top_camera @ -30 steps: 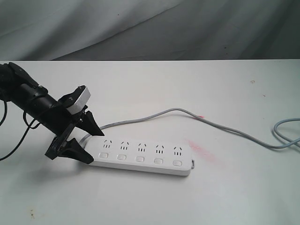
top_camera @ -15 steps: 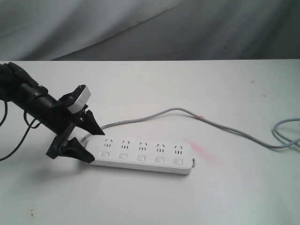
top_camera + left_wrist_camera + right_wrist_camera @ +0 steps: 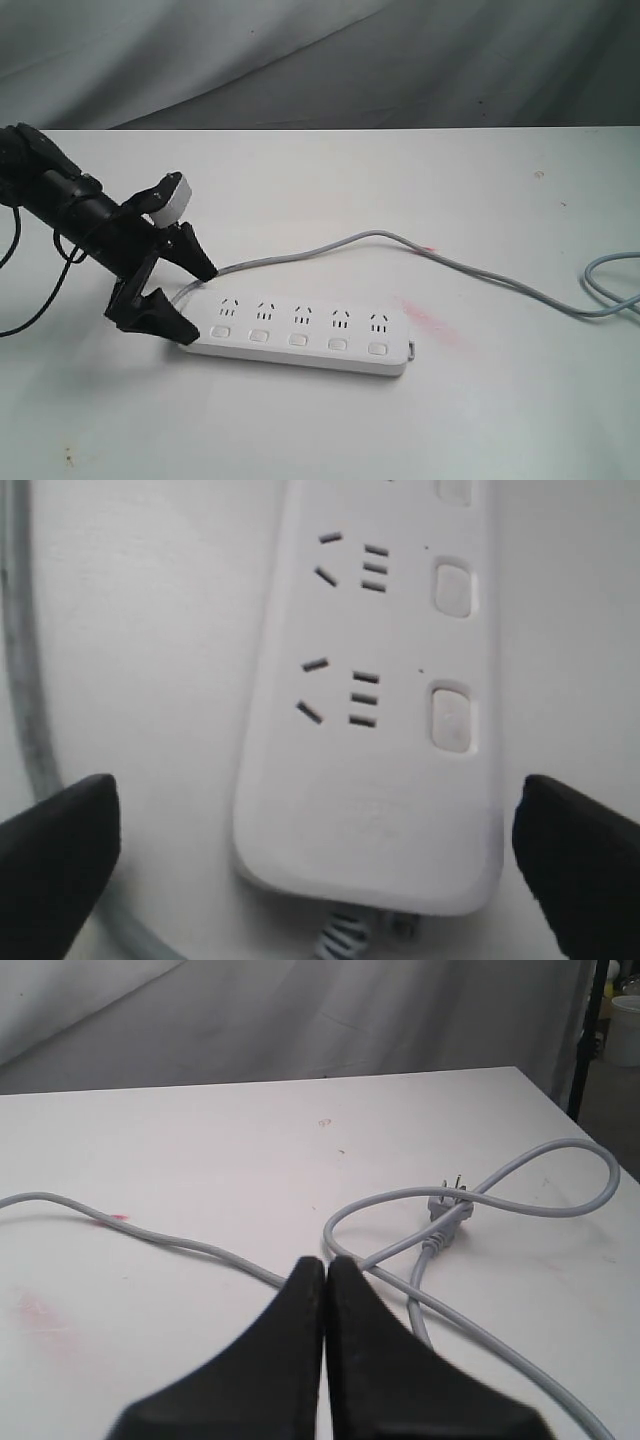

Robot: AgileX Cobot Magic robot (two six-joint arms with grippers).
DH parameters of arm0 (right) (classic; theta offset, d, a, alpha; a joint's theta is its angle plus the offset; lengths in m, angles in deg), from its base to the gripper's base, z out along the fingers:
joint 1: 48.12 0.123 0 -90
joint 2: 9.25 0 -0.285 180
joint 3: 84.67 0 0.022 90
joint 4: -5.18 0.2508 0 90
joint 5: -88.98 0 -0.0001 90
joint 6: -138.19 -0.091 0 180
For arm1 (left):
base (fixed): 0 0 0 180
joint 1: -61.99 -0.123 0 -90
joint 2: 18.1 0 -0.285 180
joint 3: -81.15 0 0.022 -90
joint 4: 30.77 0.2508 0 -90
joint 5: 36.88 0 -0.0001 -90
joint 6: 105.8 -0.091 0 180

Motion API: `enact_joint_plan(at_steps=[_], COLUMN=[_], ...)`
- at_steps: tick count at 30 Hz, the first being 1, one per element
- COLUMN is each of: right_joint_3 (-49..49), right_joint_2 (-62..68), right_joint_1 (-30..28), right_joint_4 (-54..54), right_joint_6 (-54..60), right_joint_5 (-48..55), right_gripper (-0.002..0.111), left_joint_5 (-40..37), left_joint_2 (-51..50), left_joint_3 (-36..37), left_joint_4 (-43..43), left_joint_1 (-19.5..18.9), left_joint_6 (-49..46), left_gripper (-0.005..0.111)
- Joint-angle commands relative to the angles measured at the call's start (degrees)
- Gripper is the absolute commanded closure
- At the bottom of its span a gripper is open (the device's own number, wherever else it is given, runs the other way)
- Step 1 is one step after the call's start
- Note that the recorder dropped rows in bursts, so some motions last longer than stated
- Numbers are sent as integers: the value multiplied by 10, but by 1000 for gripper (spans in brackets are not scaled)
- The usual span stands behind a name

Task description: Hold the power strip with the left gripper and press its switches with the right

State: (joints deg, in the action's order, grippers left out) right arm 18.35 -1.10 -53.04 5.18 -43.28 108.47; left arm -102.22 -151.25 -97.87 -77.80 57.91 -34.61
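Observation:
The white power strip lies flat on the white table, its grey cord looping off to the right. Its five square switches run along the near side; three switches show in the left wrist view. My left gripper is open and straddles the strip's cord end, one finger on each side, apart from the casing. My right gripper is shut on nothing, hovering over the table near the cord's plug. It is out of the exterior view.
A pink smear marks the table right of the strip. The cord's far part forms loops by the table's right edge. A grey cloth backdrop hangs behind the table.
My left arm has drawn slightly left and its fingers have shifted a little farther from the camera around the strip's end. The strip has barely moved.

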Motion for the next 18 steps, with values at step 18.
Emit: enact_joint_plan(at_steps=[18], right_joint_3=[-2], right_joint_2=[-4], right_joint_1=[-4], right_joint_4=[-4], right_joint_6=[1], right_joint_5=[-1], right_gripper=[108], left_joint_5=[162], left_joint_2=[338], left_joint_3=[-106], left_joint_4=[-7], left_joint_1=[0], left_joint_6=[410], left_gripper=[16])
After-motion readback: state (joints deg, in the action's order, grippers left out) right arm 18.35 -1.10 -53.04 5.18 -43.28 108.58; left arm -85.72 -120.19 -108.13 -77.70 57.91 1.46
